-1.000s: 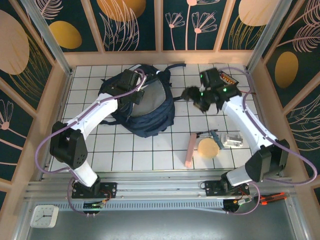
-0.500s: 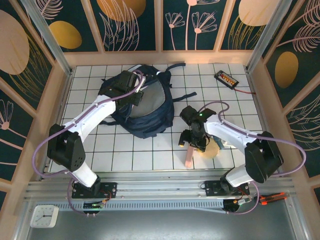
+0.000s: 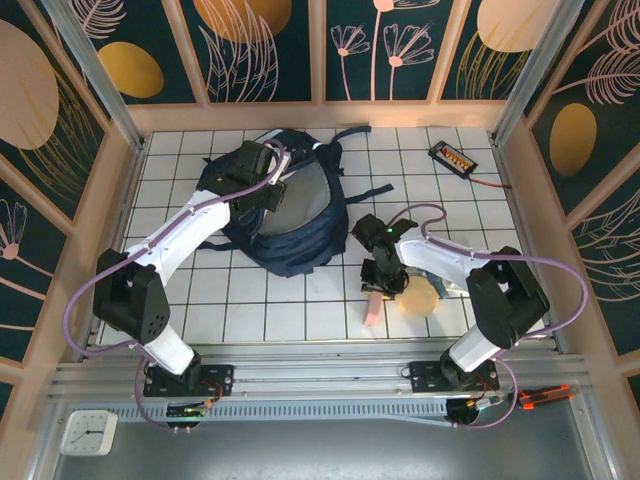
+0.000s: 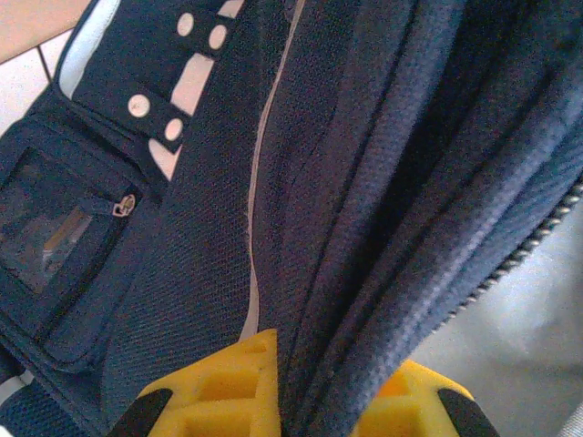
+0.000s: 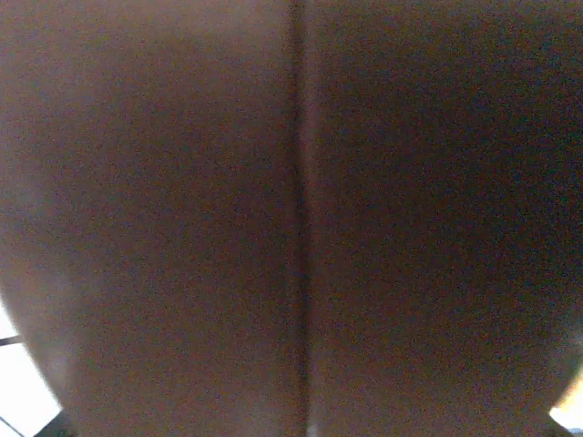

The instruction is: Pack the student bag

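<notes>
1. Left hand [image 4: 310,401] is closed on the open rim of the student bag [image 3: 300,240].
2. Right hand [image 3: 381,280], beside the bag, presses onto a pink bar [image 3: 372,310]; grip unclear.
3. Packing seems unfinished: the bar and a tan disc [image 3: 417,298] lie outside.

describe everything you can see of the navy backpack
The large dark navy fabric backpack lies on the white tiled table, left of centre. Its main compartment gapes open, showing pale grey lining; black straps trail rightward. The front carries white-dotted navy tabs and a small zipped pocket. The left end effector pinches its woven fabric near the zip teeth.
</notes>
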